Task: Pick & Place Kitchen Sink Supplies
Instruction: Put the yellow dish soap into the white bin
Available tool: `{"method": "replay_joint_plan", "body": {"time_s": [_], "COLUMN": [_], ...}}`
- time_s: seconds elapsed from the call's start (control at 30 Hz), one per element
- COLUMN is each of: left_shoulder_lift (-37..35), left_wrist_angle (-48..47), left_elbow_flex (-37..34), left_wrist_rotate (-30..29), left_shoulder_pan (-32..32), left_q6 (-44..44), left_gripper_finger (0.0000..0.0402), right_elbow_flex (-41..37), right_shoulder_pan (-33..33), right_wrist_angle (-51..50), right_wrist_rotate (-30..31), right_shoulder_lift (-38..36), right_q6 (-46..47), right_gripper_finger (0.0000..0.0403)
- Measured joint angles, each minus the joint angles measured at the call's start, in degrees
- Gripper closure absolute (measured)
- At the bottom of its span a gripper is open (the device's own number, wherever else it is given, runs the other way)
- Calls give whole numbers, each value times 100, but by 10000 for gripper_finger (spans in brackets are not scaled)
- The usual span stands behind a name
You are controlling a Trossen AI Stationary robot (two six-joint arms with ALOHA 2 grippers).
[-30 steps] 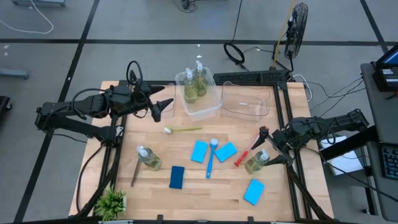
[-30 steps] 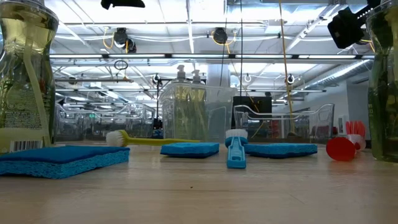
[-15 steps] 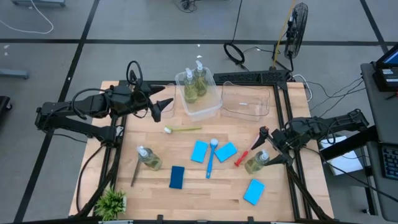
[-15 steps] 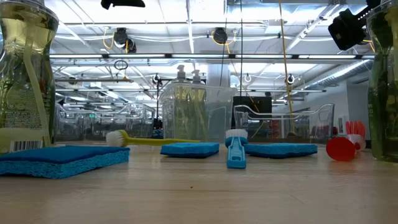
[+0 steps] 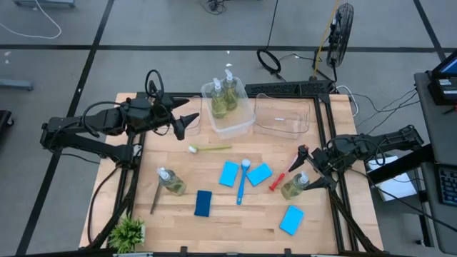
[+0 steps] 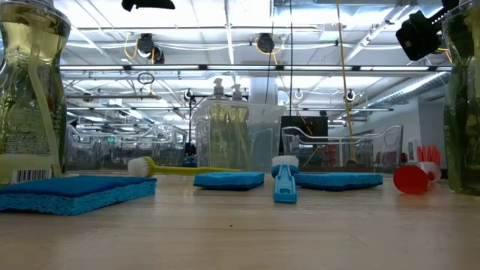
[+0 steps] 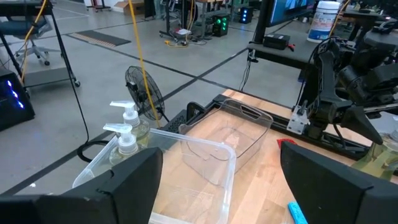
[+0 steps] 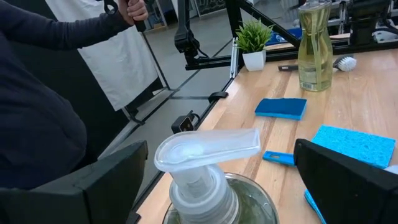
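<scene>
My right gripper [image 5: 308, 170] is open at the table's right edge, level. Its fingers [image 8: 93, 186] stand on either side of the white pump top [image 8: 208, 148] of a clear bottle of yellow-green liquid [image 5: 294, 185], which stands on its base, and do not visibly touch it. My left gripper [image 5: 187, 123] hangs open and holds nothing at the far left, beside a clear bin [image 5: 239, 123] holding two more bottles [image 5: 223, 98]. Another bottle [image 5: 170, 181] stands near left. Several blue sponges [image 5: 228, 173] and green [image 5: 211, 148], blue [image 5: 243, 180], red [image 5: 280, 178] and dark [image 5: 155, 198] brushes lie flat.
An empty clear bin [image 5: 282, 116] stands at the far right. A small potted plant [image 5: 128, 232] sits at the near left corner. Beyond the table's near edge a person in a dark sleeve [image 8: 37, 93] shows in the right wrist view.
</scene>
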Motion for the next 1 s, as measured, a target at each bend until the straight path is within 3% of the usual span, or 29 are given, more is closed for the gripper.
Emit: {"method": "replay_joint_plan", "body": {"time_s": [0.33, 0.77, 1.0], "left_shoulder_lift": [0, -2, 0], "left_wrist_angle": [0, 16, 59], "left_elbow_flex": [0, 0, 1], "left_wrist_rotate": [0, 0, -2], "left_shoulder_pan": [1, -1, 0], "left_q6": [-3, -1, -3], "left_gripper_finger": [97, 74, 84], "right_elbow_flex": [0, 0, 0], "right_shoulder_pan": [0, 0, 0], "right_wrist_angle": [0, 0, -2], "right_wrist_rotate": [0, 0, -5], "right_shoulder_lift": [0, 0, 0], "right_q6": [-1, -1, 12], "right_gripper_finger": [9, 10, 9]}}
